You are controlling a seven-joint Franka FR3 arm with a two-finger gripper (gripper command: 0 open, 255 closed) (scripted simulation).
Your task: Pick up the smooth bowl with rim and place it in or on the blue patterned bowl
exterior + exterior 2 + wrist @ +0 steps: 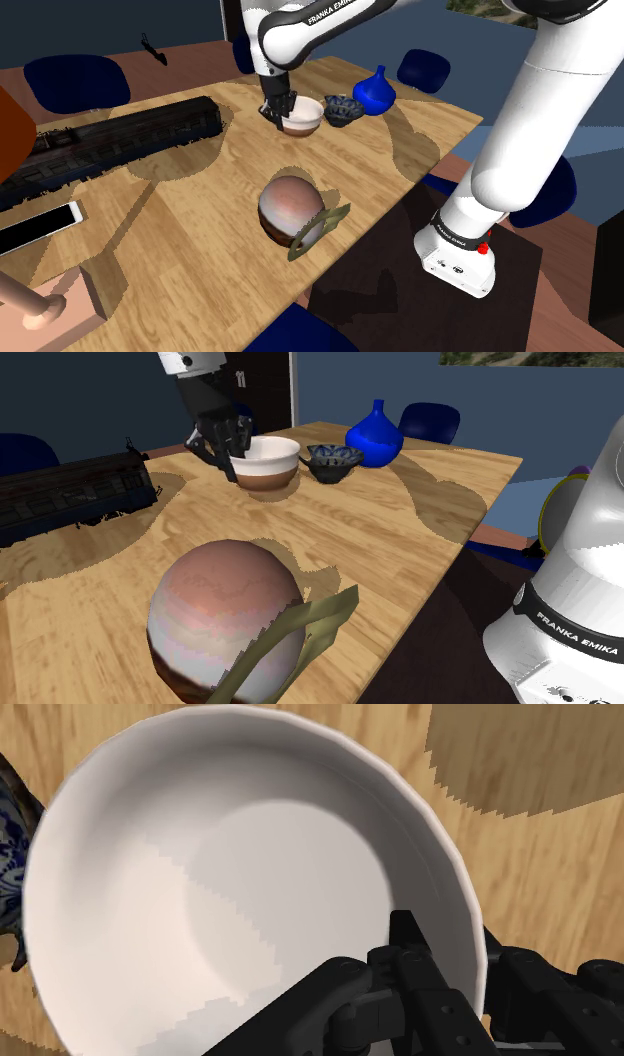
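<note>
A white bowl point(305, 113) point(268, 460) point(230, 884) with a brown base band stands at the far side of the wooden table point(210, 215). My black gripper point(278, 110) point(228, 452) point(450, 939) is shut on its rim, on the side facing the dark train. One finger is inside the bowl and the other outside. The blue patterned bowl point(343, 108) point(333, 460) point(10, 834) sits right beside the white bowl, on the side away from my gripper. Whether the white bowl rests on the table or hangs just above it, I cannot tell.
A blue vase point(376, 92) point(374, 437) stands just behind the patterned bowl. A long dark model train point(110, 140) point(70, 497) lies along the shoulder view's left. A pinkish round object with an olive leaf-like piece point(292, 210) point(225, 622) sits near the table's front edge.
</note>
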